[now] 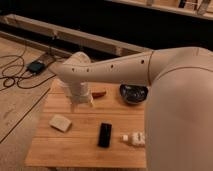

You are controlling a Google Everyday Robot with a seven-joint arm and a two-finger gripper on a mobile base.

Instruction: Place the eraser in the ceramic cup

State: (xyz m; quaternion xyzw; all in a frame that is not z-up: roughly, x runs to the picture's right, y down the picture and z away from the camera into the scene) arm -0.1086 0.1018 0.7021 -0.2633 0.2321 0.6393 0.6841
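**Eraser (105,135) flat on the table, nowhere near a cup**

Up front on wooden table (75,150), between beige block (60,122) and white bottle (134,139). Further back, gripper (81,102) high over the boards, well apart from it. Can't tell how open; nothing visible in it. Dark bowl (133,93) at far right.

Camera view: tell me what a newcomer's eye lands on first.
The big white arm spans the picture, its gripper high over the back left of the wooden table. The black eraser lies front centre, between a beige block and a small white bottle.
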